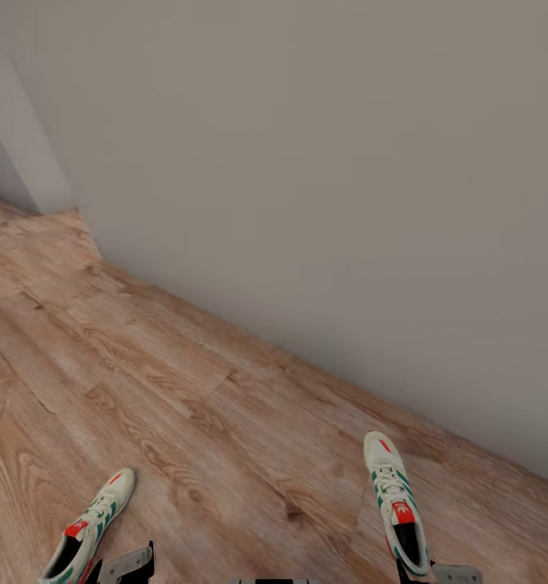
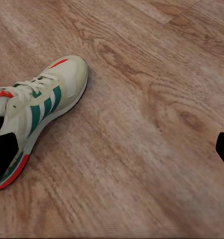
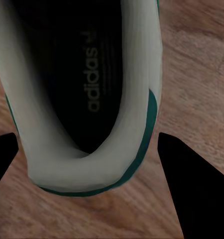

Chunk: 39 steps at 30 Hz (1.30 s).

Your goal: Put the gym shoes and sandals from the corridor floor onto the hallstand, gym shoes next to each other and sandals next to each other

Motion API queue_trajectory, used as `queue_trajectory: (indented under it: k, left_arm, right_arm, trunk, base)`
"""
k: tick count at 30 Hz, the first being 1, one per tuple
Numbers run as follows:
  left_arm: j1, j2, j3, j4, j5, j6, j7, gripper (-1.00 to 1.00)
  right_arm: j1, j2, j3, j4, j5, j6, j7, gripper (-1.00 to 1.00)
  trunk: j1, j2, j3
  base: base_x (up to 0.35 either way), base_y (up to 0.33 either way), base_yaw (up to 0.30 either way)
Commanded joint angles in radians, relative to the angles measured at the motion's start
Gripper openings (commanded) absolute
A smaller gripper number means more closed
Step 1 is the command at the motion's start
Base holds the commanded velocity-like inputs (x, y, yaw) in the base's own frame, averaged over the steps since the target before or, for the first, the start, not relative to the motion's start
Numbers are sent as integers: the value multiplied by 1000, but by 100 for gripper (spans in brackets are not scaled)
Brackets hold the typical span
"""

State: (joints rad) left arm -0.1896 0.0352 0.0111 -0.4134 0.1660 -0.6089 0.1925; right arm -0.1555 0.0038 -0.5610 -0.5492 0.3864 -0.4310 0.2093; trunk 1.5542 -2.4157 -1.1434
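One gym shoe lies on the corridor floor (image 1: pixel 225 389), lower left (image 1: pixel 87 527); the other, lower right (image 1: pixel 397 501), is in the right gripper. The right gripper (image 3: pixel 87 164) is closed, fingers holding the right shoe's heel. Pickup looks underway; carrying comes next. The left gripper's (image 2: pixel 112 144) state is unclear.

The light brown wood-grain plank floor (image 1: pixel 185 389) looks like matt timber, with darker knots and streaked grain and thin seams between boards. Above it, filling the upper right of the head frame, the plain grey wall (image 1: pixel 323 162) is smooth and flat-finished, without sheen. The white gym shoe with green stripes at lower left (image 1: pixel 87 527) and its twin at lower right (image 1: pixel 396 499) look like soft matt leather or fabric, with woven white laces and red patches. In the right wrist frame that shoe's dark lining (image 3: pixel 82 74) looks like dull cloth, its pale collar padded and smooth.
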Motion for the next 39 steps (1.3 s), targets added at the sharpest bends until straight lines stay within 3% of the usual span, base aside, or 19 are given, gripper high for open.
queue_trajectory:
  k: [1,39]
  left_arm:
    - [-1,0,-2,1,4,-3,1,100]
    - [-1,0,-3,1,4,-3,1,100]
  right_arm:
    - [-1,1,-8,0,4,-4,9,-100]
    - [-1,1,-8,0,3,-5,9,-100]
  trunk:
    - [0,0,-1]
    - [0,0,-1]
  base:
    - [0,0,278]
    - [0,0,278]
